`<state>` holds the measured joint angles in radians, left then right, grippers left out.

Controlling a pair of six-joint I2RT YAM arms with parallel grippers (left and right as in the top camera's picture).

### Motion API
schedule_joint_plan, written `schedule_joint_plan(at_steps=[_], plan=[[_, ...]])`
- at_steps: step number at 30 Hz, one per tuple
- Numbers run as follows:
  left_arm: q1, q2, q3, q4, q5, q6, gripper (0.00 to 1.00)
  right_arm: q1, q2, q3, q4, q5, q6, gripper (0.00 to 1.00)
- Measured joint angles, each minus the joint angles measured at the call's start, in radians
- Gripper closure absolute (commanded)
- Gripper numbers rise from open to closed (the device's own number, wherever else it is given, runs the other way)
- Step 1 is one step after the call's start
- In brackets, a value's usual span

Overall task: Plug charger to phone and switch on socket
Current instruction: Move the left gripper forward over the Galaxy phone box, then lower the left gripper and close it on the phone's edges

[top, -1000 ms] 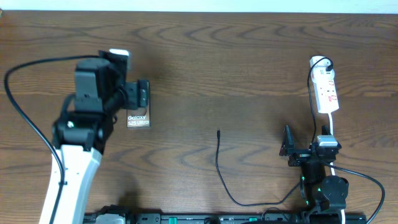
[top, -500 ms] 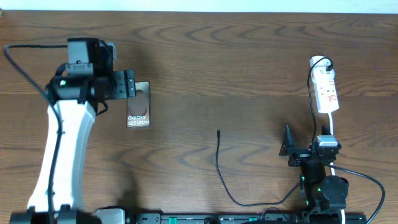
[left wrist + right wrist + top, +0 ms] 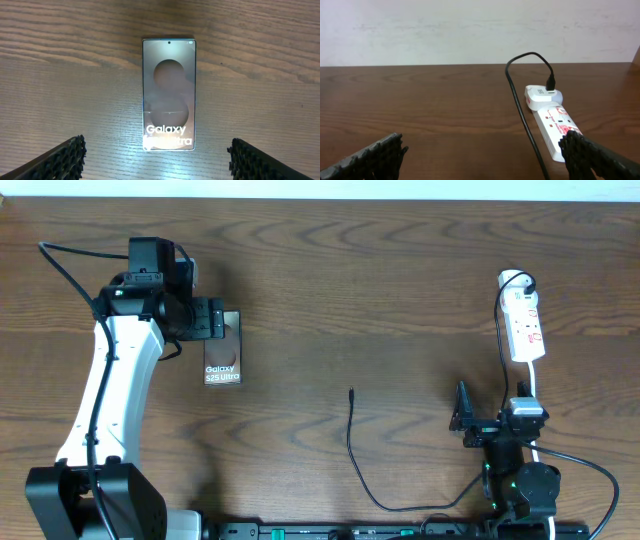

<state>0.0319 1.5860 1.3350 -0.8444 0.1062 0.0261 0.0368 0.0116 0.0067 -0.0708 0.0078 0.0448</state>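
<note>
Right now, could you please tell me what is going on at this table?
The left gripper hangs open over the phone, which lies flat on the table, ungripped. The charger lies loose mid-table, its tip well apart from the phone. The right gripper sits open near the socket, touching nothing. The phone is not yet plugged in.

counts — 1 phone (image 3: 225, 355) | 1 charger (image 3: 350, 425) | 1 socket (image 3: 526, 330) | 1 plug adapter (image 3: 540, 97) | 2 robot arms (image 3: 105, 395) (image 3: 510, 465)
</note>
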Motion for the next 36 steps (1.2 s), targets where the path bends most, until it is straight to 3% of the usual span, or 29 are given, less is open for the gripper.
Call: schedule_joint_plan(at_steps=[16,17,18,20,21,22,23,24,36], plan=[[0.000,0.031,0.000,0.023,0.004,0.000,0.10,0.000,0.000,0.000,0.000,0.000,0.000,0.01],[0.000,0.042,0.000,0.023,0.004,0.000,0.21,0.000,0.000,0.000,0.000,0.000,0.000,0.01],[0.000,0.057,0.000,0.023,0.005,-0.005,0.38,0.000,0.000,0.000,0.000,0.000,0.000,0.01],[0.000,0.084,0.000,0.024,0.005,-0.003,0.49,0.000,0.000,0.000,0.000,0.000,0.000,0.01],[0.000,0.098,0.000,0.024,0.007,-0.004,0.49,0.000,0.000,0.000,0.000,0.000,0.000,0.01],[0.000,0.113,0.000,0.024,0.008,-0.003,0.31,0.000,0.000,0.000,0.000,0.000,0.000,0.01],[0.000,0.126,0.000,0.024,0.008,0.001,0.05,0.000,0.000,0.000,0.000,0.000,0.000,0.01],[0.000,0.140,0.000,0.024,0.010,-0.003,0.02,0.000,0.000,0.000,0.000,0.000,0.000,0.01],[0.000,0.225,0.000,0.053,0.016,-0.024,0.01,0.000,0.000,0.000,0.000,0.000,0.000,0.01]])
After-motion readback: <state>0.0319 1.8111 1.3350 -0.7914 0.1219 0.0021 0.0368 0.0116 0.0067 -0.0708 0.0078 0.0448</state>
